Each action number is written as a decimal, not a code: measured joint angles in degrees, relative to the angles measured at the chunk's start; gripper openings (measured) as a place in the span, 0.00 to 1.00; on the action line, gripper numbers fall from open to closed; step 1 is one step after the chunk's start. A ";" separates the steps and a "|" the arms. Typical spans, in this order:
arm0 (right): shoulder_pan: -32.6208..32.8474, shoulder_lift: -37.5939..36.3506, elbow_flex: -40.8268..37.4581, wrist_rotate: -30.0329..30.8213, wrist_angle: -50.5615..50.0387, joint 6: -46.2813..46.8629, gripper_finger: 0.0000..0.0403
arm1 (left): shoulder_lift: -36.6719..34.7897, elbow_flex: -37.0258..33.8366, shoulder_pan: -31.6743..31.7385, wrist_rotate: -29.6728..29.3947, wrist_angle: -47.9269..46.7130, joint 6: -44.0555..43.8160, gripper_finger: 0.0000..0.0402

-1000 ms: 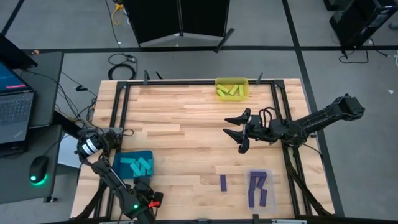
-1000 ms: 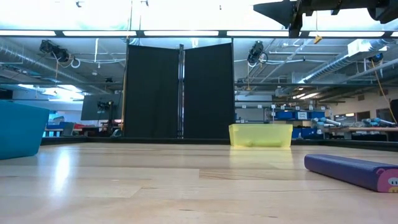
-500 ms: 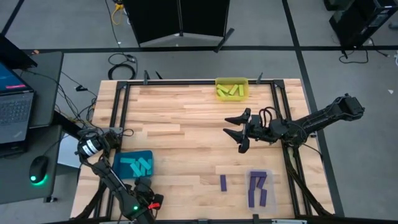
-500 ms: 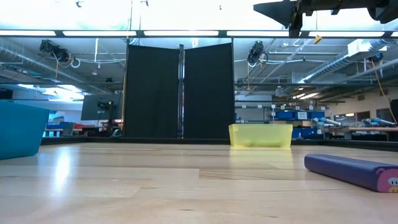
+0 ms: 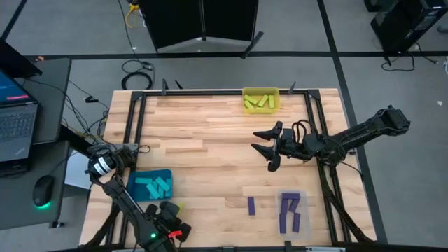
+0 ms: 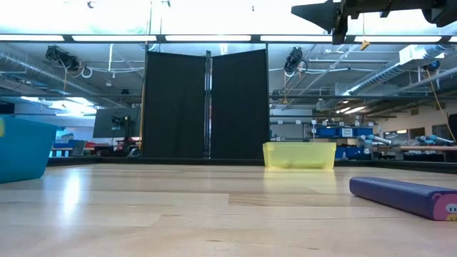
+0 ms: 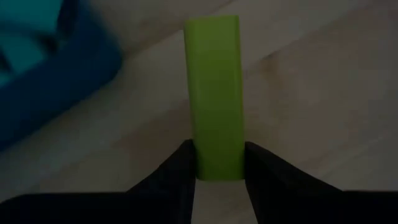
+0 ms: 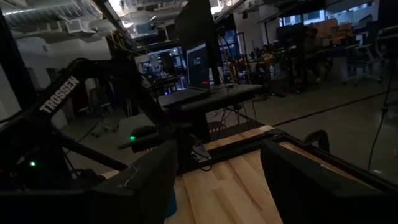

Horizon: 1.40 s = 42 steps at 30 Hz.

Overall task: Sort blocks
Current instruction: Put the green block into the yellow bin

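In the left wrist view, my left gripper (image 7: pixel 217 152) is shut on a yellow-green block (image 7: pixel 212 81) beside the teal bin (image 7: pixel 50 68). From above, the left gripper (image 5: pixel 173 212) is at the table's near left corner, just right of the teal bin (image 5: pixel 149 185) with its cyan blocks. My right gripper (image 5: pixel 260 142) hangs open above the table's middle right, touching nothing. Yellow-green blocks lie in the yellow bin (image 5: pixel 260 99). Purple blocks lie in the clear bin (image 5: pixel 292 210). One purple block (image 5: pixel 251 205) lies flat on the table. My left gripper pinches the yellow-green block by one end (image 7: pixel 217 163) between its two fingers (image 7: pixel 180 168). The fingers lie along the block, which sticks straight out ahead of them over the wood. I cannot tell whether it is clear of the table.
Black frame rails (image 5: pixel 133 140) run along the table's left and right sides. The loose purple block (image 6: pixel 403 196) shows close in the low view, with the yellow bin (image 6: pixel 298 155) far behind it. Bare wood spans the table's middle (image 5: pixel 210 154).
My left gripper has shifted a little to the right, and the end of the yellow-green block now shows beside it in the high view. My right arm has kept still.
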 joint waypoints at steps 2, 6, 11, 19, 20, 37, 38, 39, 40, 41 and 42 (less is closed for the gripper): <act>0.00 0.01 0.00 0.00 0.02 0.00 0.60 | 0.00 1.25 0.57 -2.24 -0.21 2.53 0.31; 0.00 -0.01 0.00 0.00 0.22 -0.02 0.60 | 0.00 3.48 2.31 -7.25 -0.48 7.62 0.31; 0.00 0.00 0.20 0.01 1.32 -0.46 0.60 | -0.02 5.36 5.64 -12.72 -0.55 14.85 0.31; 0.11 -0.17 5.78 0.00 -1.01 -7.21 0.60 | -0.09 7.08 14.37 -19.73 2.47 31.85 0.31; 0.11 -0.19 6.82 0.00 -1.66 -8.36 0.60 | -0.09 7.39 15.76 -20.24 3.37 34.70 0.31; 2.67 -6.64 19.69 0.59 -6.26 -32.66 0.60 | -0.22 11.26 39.34 -18.92 19.06 81.40 0.31; 2.88 -7.42 20.38 0.59 -6.85 -33.58 0.60 | -0.22 11.26 40.76 -18.11 20.94 84.05 0.31; 3.10 -8.14 20.99 0.59 -7.70 -34.36 0.60 | -0.22 11.26 42.22 -17.20 22.97 86.49 0.31; 3.24 -8.70 21.49 0.72 -8.53 -34.56 0.60 | -0.22 11.26 43.58 -16.20 25.04 88.71 0.31; 3.38 -9.23 21.92 1.31 -9.39 -34.56 0.60 | -0.22 11.26 44.96 -15.02 26.86 91.04 0.31; 3.56 -9.69 22.22 2.04 -10.33 -34.57 0.60 | -0.22 11.26 46.32 -13.95 28.61 93.42 0.31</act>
